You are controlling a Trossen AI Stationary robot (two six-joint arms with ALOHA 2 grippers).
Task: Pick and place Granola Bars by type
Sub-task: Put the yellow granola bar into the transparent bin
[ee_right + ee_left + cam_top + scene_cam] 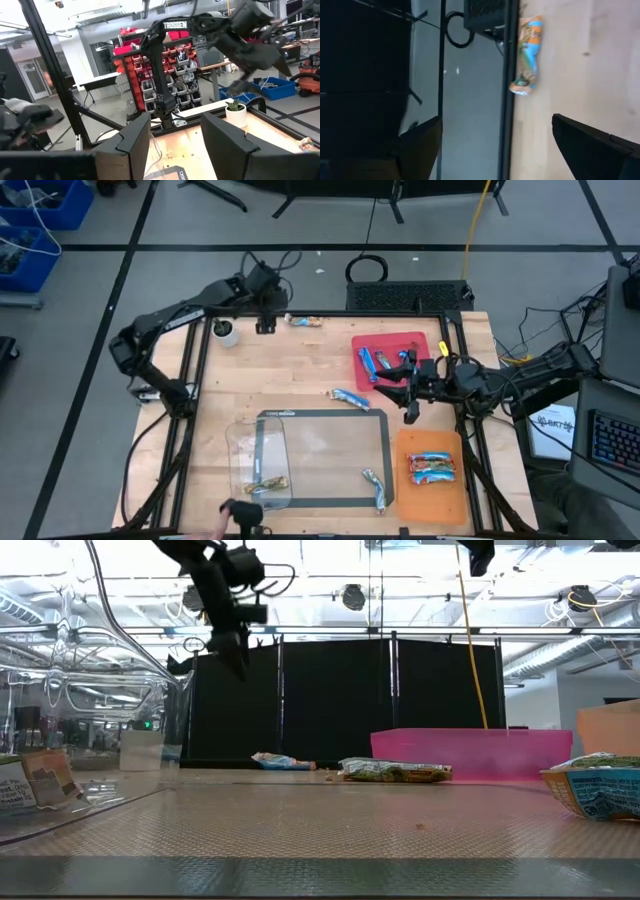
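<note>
Surface, high view: your wooden surface (300, 370) carries a black-outlined mat at its middle, and you can see sorting is only partly done.
Sorted so far: three blue bars (378, 361) lie in the red tray (420, 343) at the far right; two red/orange bars (431, 468) sit on the orange board (433, 498) at the near right; one tan-green bar (267, 484) rests in the clear bin (245, 445) at the near left.
Loose: you have one multicoloured bar (305, 321) at the far edge, a blue bar (349, 396) just beyond the mat, and a wrapped bar (375, 485) on the mat's near right corner.
Left pincer (265, 325): it hangs near the far edge, just left of the far bar and beside the white pot (227, 332).
Right pincer (409, 393): it hovers by the red tray's near edge, fingers spread, holding nothing you can see.
Low view: a tan-green bar (395, 772) lies in front of the pink tray wall (470, 752); another bar (283, 761) sits farther back.
Left wrist view: its fingers stand wide apart and empty, with the far-edge bar (527, 55) ahead of them.
Right wrist view: both fingers show apart with nothing between; the pot (236, 114) stands beyond.
Judgement: you look roughly halfway, with three or so bars left to place.
</note>
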